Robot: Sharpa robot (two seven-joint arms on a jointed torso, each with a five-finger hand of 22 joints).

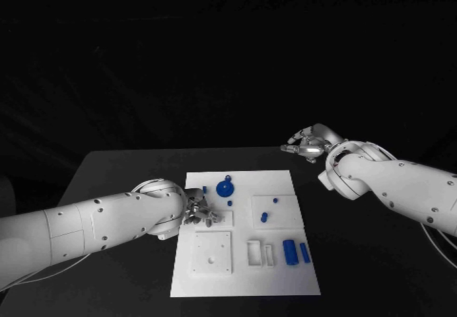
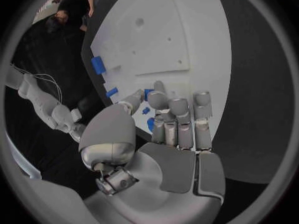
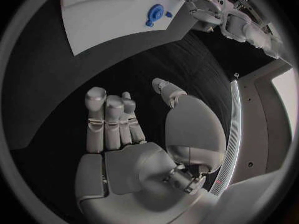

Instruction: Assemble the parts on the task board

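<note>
From the head view we see the left hand down over the left side of the board, fingers bunched low at the near edge of a raised white block; whether they pinch anything we cannot tell from up here. The right hand hangs well off the board's far right corner, over the bare black table. The parts are spread out: a blue disc with a stub toward the far side, two small pegs on a square plate right of centre, and two blue cylinders lying flat near the right edge. We judge the risk to lie here: the left fingers are crowded against the block, and a careless sweep could knock loose pieces across the smooth plate. Switching to the left wrist, the hand shows silver, matte segments with rounded tips, fingers curled forward side by side, thumb apart; small blue pieces sit just past the fingertips, but we cannot tell whether any is gripped. The board looks like hard, smooth plastic with drilled holes, so a round peg could roll or skid if nudged. Over to the right wrist: that hand holds nothing, fingers loosely upright and close together, thumb set apart, above the dull dark table. Beyond it lies the board with the disc; the left hand works there, and the two arms could crowd each other if both reach in.
</note>
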